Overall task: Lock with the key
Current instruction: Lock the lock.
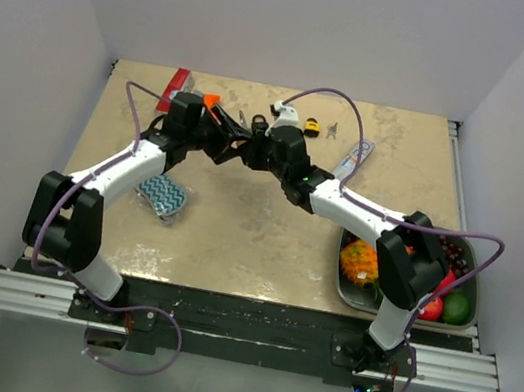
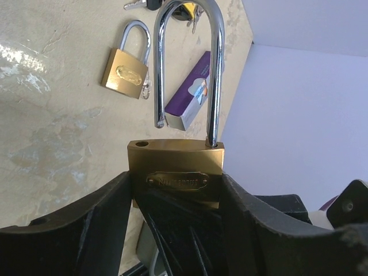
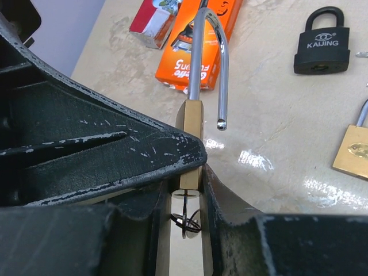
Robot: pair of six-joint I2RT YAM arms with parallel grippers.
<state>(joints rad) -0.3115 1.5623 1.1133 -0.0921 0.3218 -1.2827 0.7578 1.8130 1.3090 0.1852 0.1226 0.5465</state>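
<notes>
Gripping the open padlock (image 2: 175, 158) in the left hand (image 2: 175, 190), with the right hand (image 3: 187, 207) narrow around the padlock's body, hold unclear; next needing the shackle (image 2: 214, 69) pressed fully down.

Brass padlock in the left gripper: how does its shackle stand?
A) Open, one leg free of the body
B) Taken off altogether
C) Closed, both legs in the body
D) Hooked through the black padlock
A: in the left wrist view the short leg of the shackle ends in the air above the empty hole in the top of the brass padlock, and only the long leg is seated.
</notes>
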